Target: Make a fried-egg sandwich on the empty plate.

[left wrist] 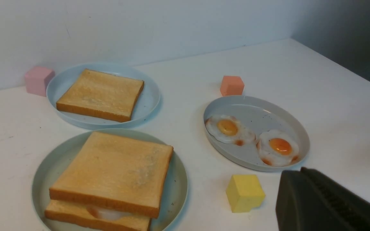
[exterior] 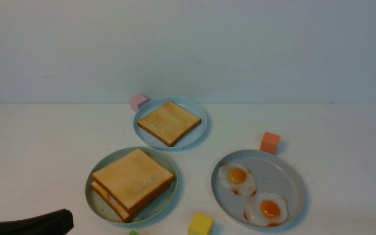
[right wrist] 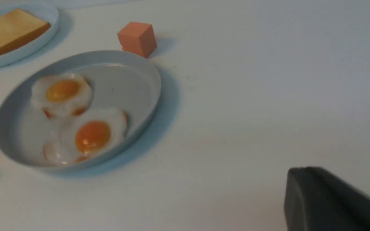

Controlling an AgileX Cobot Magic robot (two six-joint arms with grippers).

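White tabletop [exterior: 344, 147] is stretching back to a pale wall [exterior: 188, 49]. Over it, the left gripper [exterior: 69, 217] is hanging at the near left, its jaws closed with nothing between them, while the right gripper [right wrist: 303, 173] is also keeping its jaws together, holding no food. Out from the left gripper, the mint-green plate [exterior: 91, 199] is carrying the sandwich: an upper toast slice [exterior: 132, 178] is lying askew over a lower toast slice [exterior: 119, 210], with white of the fried egg [left wrist: 108, 214] peeping out between them. Beyond, a light-blue plate [exterior: 193, 133] is bearing a single toast slice [exterior: 169, 122], and to the right a grey-blue plate [exterior: 286, 176] is holding two more fried eggs, one [exterior: 237, 176] beside the other [exterior: 269, 210].

Judging by this stack, the sandwich is standing complete; the next move is calling only for both arms to rest clear, without nudging the overhanging top slice. That slice is hiding the egg's yolk and most of its white. A green block [exterior: 133, 232] is being cut off by the front view's lower edge, and both grippers are showing only in part.
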